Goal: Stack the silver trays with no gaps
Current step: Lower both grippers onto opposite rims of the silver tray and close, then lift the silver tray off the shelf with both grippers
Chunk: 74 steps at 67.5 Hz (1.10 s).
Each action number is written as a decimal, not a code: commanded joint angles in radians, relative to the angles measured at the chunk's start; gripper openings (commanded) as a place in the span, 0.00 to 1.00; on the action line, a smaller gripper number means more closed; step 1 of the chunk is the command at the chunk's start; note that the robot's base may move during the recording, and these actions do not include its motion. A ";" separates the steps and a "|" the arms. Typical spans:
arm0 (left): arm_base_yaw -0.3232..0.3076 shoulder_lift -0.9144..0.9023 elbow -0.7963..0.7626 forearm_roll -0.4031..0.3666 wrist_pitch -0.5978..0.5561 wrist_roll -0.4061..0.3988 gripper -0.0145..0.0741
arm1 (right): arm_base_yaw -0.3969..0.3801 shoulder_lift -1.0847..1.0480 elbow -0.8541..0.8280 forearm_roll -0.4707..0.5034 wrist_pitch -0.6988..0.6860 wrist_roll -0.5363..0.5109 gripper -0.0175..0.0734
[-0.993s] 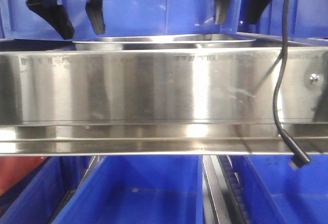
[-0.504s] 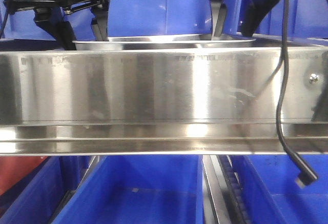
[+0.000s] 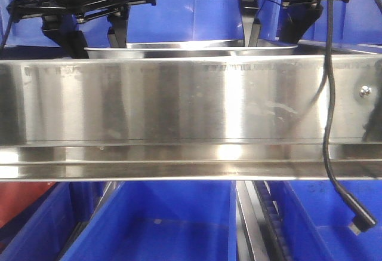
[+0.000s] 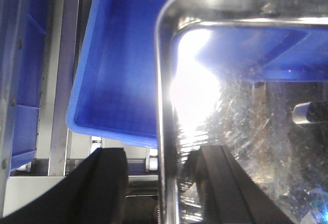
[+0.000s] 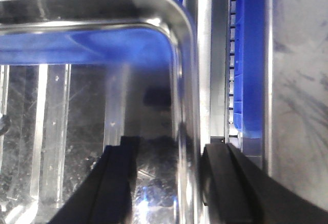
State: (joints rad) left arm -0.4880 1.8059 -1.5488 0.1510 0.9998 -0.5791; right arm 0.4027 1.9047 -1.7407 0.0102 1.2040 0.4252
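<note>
Behind the steel shelf rail (image 3: 191, 100), crossed by a black cable (image 3: 324, 123), only the rims of the silver trays (image 3: 191, 47) showed in the front view, with blue bins (image 3: 173, 225) below. At the left wrist, the left gripper (image 4: 161, 183) stood spread astride the trays' left rim. At the right wrist, the right gripper (image 5: 174, 183) straddled the right rim, jaws likewise apart.

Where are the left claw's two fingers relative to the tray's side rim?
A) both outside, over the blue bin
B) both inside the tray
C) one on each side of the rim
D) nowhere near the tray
C: the left wrist view shows the open left claw with its fingers straddling the rim of the tray, one outside, one inside.
</note>
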 commanded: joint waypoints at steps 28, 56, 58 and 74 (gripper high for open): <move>-0.007 0.001 -0.003 0.002 -0.001 -0.004 0.17 | -0.002 -0.003 -0.002 -0.005 0.002 -0.009 0.18; -0.007 -0.056 -0.003 0.006 0.013 0.000 0.16 | 0.053 -0.087 -0.003 -0.056 -0.060 0.064 0.18; -0.007 -0.075 -0.003 0.011 0.015 0.000 0.15 | 0.060 -0.099 -0.003 -0.070 -0.060 0.078 0.18; -0.049 -0.219 -0.003 0.123 0.075 -0.069 0.14 | 0.167 -0.204 0.001 -0.198 -0.045 0.190 0.18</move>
State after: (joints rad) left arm -0.5002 1.6485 -1.5492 0.2313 1.0526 -0.6088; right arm 0.5204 1.7566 -1.7368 -0.1422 1.2020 0.5628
